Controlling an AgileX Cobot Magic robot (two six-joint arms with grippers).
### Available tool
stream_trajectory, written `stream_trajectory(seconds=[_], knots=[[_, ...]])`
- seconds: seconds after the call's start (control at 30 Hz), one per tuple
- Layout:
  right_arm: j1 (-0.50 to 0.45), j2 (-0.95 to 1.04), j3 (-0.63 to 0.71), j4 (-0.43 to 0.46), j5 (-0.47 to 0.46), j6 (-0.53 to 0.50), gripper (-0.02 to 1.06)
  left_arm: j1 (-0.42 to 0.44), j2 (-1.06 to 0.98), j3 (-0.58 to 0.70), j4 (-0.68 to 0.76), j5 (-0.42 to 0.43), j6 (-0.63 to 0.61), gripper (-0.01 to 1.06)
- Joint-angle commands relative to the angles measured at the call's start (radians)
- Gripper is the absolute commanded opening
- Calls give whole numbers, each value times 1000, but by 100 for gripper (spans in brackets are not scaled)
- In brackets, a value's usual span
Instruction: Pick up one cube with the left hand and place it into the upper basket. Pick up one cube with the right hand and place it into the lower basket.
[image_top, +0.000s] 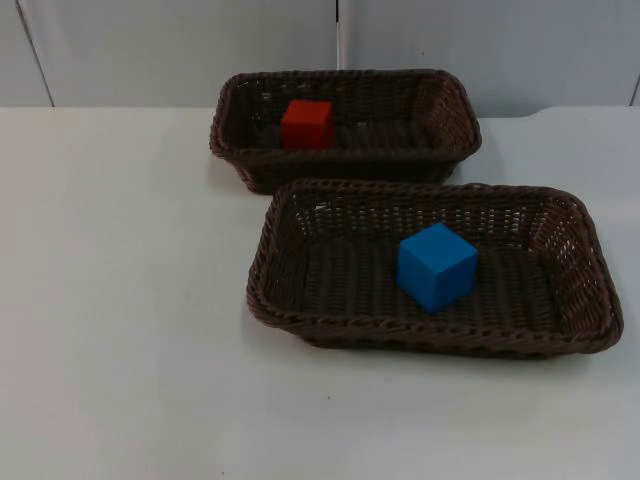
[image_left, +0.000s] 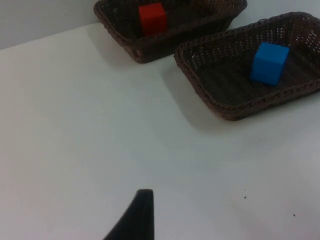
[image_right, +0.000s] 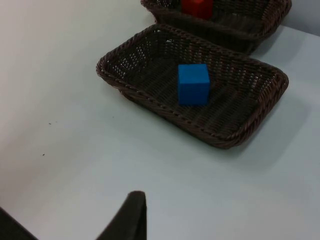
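Two dark brown woven baskets stand on the white desk (image_top: 120, 300). The upper basket (image_top: 450, 100) sits next to the grey partition wall (image_top: 180, 50). The lower basket (image_top: 580, 260) sits just in front of it, offset toward the right arm's side; the two rims are very close, and contact between them cannot be confirmed.

The red cube (image_top: 307, 124) rests on the floor of the upper basket, toward the end on the left arm's side. The blue cube (image_top: 436, 265) rests on the floor of the lower basket, roughly central, turned so that one vertical edge faces the top camera. Both cubes sit upright and free of the basket walls.

Left gripper (image_left: 137, 220): one black fingertip is in view above bare desk surface, well apart from both baskets. It holds nothing and touches nothing. It is open.

Right gripper (image_right: 130, 217): two black fingertips are in view above bare desk surface, well apart from the lower basket. It holds nothing and touches nothing. It is open.

In both wrist views the two baskets and their cubes lie beyond the fingertips.
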Motion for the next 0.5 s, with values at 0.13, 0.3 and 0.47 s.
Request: stream_trajectory(seconds=[0.13,0.3,0.47], knots=[[-4,-5,5,1,-4,1,105,1,-4,3,3,6,-6,105],[-4,-5,5,1,-4,1,105,41,-4,3,5,6,-6,105],[-4,-5,5,1,-4,1,105,131,-4,3,5,6,-6,105]])
